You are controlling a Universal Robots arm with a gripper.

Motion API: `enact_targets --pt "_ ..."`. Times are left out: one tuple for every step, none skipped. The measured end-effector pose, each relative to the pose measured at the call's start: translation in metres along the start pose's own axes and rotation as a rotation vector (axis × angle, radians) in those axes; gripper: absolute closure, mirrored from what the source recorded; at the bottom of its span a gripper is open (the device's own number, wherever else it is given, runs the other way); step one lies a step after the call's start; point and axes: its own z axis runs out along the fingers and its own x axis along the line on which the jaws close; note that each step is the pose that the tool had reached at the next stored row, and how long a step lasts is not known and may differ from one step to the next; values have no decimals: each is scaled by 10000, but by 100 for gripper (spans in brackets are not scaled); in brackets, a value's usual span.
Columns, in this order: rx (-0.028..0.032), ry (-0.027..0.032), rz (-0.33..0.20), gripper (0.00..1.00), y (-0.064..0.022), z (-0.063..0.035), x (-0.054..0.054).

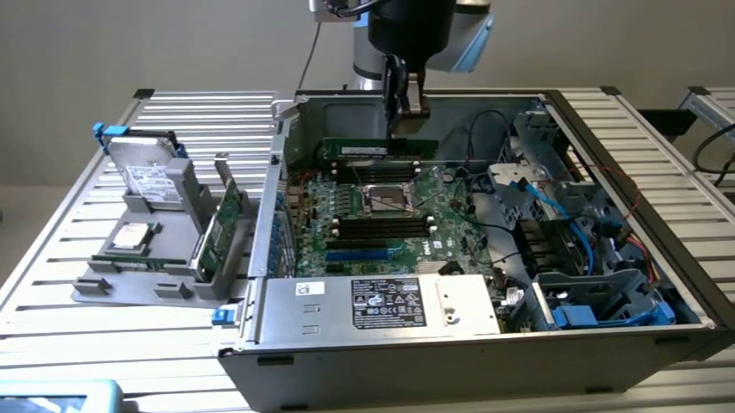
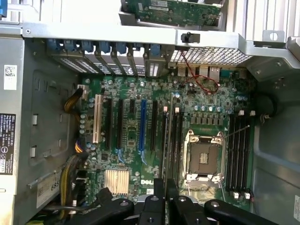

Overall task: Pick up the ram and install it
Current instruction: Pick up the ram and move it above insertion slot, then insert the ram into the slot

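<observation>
Above the motherboard [image 1: 379, 219] the arm [image 1: 419, 26] hangs vertical, pincer [image 1: 404, 127] clamped on the ram [image 1: 361, 149]

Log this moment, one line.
gripper: shut on ram | ram: on edge, over motherboard slots beside CPU socket | case: open

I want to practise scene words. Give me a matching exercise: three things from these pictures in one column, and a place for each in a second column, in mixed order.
Things:
1. ram
2. CPU socket
3. upright hard drive

Places:
A. in the grey rack, outside the case
B. gripped in the tool, above the motherboard
C. on the motherboard, between two groups of memory slots

Pairs: 1-B, 2-C, 3-A
</observation>
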Motion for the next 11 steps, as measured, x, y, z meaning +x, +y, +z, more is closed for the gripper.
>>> enact_targets --pt "4 2 -36 86 -1 5 -13" --pt "7 3 -71 86 -3 10 -27" --pt "11 4 -105 86 -4 15 -42" --pt "12 7 -135 86 -6 20 -56" --pt "14 8 -166 86 -7 25 -71" --pt "16 10 -195 86 -9 31 -86" --pt "17 11 -224 86 -11 38 -101" --pt "18 13 -253 86 -13 44 -117" --pt "19 13 -281 86 -14 51 -133" --pt "20 14 -309 86 -16 59 -149" --pt "21 15 -340 86 -17 66 -165"
